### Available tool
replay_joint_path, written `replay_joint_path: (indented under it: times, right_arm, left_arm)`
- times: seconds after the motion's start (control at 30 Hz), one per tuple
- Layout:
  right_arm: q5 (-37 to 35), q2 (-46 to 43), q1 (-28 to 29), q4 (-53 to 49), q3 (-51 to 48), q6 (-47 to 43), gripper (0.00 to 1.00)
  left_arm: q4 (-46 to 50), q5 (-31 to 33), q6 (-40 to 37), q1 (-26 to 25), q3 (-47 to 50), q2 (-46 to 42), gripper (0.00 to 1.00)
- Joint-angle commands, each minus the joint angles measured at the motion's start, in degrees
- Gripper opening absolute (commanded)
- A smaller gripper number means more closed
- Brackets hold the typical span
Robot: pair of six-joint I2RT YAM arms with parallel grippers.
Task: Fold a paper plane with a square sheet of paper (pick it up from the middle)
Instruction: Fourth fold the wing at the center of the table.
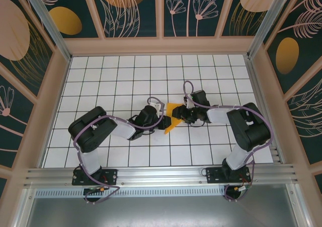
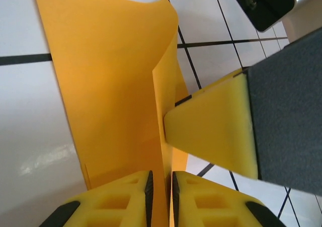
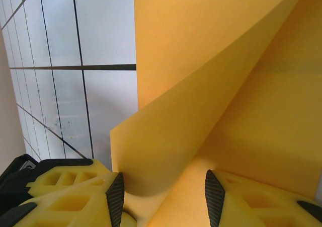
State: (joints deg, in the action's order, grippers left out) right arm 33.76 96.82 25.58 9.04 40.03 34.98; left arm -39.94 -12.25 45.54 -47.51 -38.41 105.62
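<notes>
Looking at folded orange paper [image 1: 172,117] mid-table [image 1: 110,86], long axis diagonal, pointed tip aimed near-left. Pinched from its left side by the left gripper [image 2: 161,186], pads nearly together on a thin layer. Flanked on the right by the right gripper [image 3: 161,186], jaws half apart around a loose fold, can't tell if actually gripping.

White table [image 1: 126,76] with a black grid, tiles glossy, also seen close up in the left wrist view [image 2: 30,136] and the right wrist view [image 3: 105,30]. Pale wood frame [image 1: 161,46] runs round it. Dark wall panels [image 1: 176,10] at the back and sides, with line-drawn plants and orange ovals [image 1: 65,20]. Slanted aluminium posts [image 1: 48,20] at the back corners. Aluminium rail [image 1: 161,175] along the near edge, perforated strip [image 1: 161,192] just below it, then grey metal sheet [image 1: 161,212].
</notes>
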Motion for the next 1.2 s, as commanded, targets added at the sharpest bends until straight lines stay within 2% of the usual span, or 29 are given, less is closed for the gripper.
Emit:
replay_joint_path:
  times: [0.0,0.13,0.33,0.6,1.17]
  right_arm:
    - [-4.49,3.25,-0.18,-1.54,-0.57,-1.85,0.49]
    - [-4.05,2.63,-0.18,-1.24,-0.57,-1.76,0.5]
    - [-3.66,1.4,-0.27,-0.41,-1.19,-1.76,0.51]
    - [-5.55,2.09,-0.34,-2.16,-0.95,-1.98,0.51]
    - [-16.34,7.16,2.35,-13.63,4.98,-2.05,0.52]
  left_arm:
    - [1.72,1.9,0.29,0.35,-1.54,1.12,0.18]
    - [2.5,2.47,1.01,0.4,-1.32,1.49,0.1]
    - [1.61,5.89,3.7,0.49,0.97,-0.12,0.07]
    - [-3.51,5.65,7.64,0.72,3.87,-1.1,0.08]
    - [-1.44,2.96,4.74,0.71,0.94,0.98,0.11]
